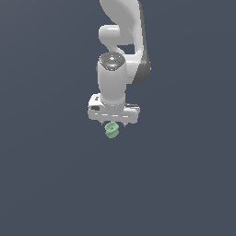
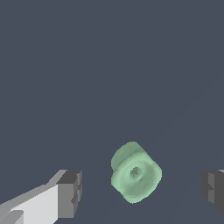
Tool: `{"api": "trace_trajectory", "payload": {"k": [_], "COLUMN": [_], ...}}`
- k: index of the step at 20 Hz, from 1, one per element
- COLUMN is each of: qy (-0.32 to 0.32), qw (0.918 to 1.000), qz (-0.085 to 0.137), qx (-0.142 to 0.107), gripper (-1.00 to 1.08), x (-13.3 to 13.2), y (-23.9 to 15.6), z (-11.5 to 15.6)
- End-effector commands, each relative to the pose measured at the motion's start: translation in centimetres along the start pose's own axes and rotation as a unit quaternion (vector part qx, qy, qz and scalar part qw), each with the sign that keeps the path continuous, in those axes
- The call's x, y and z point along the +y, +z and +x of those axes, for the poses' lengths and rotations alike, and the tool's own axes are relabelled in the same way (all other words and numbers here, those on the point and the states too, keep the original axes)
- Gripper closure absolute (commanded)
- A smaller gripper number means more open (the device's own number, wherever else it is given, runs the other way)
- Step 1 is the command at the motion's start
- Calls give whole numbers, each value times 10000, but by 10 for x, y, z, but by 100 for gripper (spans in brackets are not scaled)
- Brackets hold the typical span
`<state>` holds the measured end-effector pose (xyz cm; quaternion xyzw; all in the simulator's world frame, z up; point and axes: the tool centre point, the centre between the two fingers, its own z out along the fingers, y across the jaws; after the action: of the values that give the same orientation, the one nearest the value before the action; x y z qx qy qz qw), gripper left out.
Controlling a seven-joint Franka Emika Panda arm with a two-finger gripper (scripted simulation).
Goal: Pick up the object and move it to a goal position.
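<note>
The object [image 1: 111,130] is a small pale mint-green lumpy piece with a ring-like hollow, lying on the flat dark grey floor. In the exterior view it sits just below the white hand of my arm. In the wrist view the object [image 2: 134,172] lies between my two dark fingertips, nearer the middle than either one. My gripper [image 2: 142,190] is open, with wide gaps on both sides of the object. One finger [image 2: 70,192] shows white with a dark pad; only the edge of the other pad [image 2: 214,188] is in view. In the exterior view the gripper [image 1: 114,123] is mostly hidden under the hand.
The dark grey floor [image 1: 46,184] stretches flat in every direction. The white arm [image 1: 122,37] rises above the hand toward the top of the exterior view. No goal marker shows.
</note>
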<state>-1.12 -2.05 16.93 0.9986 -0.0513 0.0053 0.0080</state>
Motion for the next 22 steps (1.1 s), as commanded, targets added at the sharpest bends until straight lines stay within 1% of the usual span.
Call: {"api": "trace_trajectory", "payload": {"k": [1,6,11,15,22], "qy": [276,973,1709,2294,3192], "qw": [9996,9952,9853,9733,9476], "qz": [12,37,54,61,59], "qx": [-7,-25,-44,-57,-74], "gripper": [-92,-92,-92,-92,-92], "x": [1,3,6,8,13], "y": [6,19,33,44,59], "z": [-3,-12,-21,-28,-41]}}
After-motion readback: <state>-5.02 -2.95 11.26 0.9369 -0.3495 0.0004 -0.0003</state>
